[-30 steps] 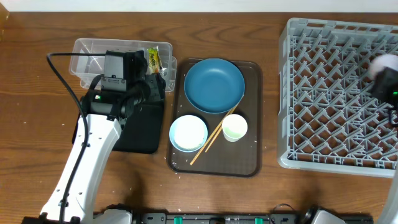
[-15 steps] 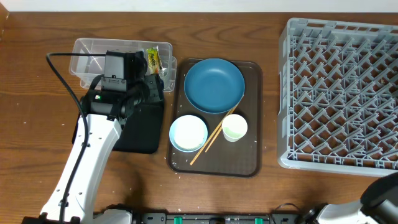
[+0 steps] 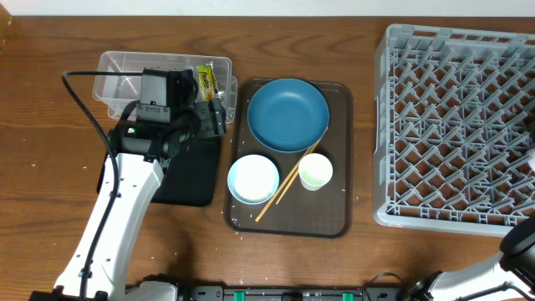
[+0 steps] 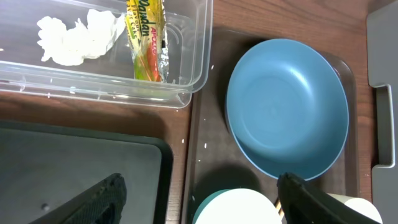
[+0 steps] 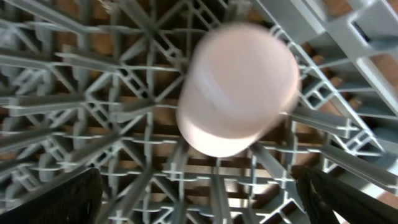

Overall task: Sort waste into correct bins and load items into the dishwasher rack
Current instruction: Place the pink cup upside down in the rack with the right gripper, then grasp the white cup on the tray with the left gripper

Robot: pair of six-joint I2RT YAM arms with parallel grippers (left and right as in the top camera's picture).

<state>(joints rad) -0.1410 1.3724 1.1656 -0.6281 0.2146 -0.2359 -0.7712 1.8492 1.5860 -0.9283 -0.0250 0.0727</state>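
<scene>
Cup (image 5: 237,87), pinkish and blurred, now seems to rest on the dishwasher rack (image 3: 451,125), upper middle of the right wrist view, with the right gripper (image 5: 205,193) spread, empty and still over the rack at the overhead's right edge. One item loaded, I'd judge; the left gripper (image 4: 202,190), likewise spread, hangs by the clear tub (image 3: 117,79).

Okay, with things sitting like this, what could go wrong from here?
The chopsticks run tightly between the bowl and the green-lined cup on the brown tray, so lifting either may knock them loose. The pale cup in the rack shows blurred in the right wrist view; whether it sits steady cannot be told, and it might tip.
</scene>
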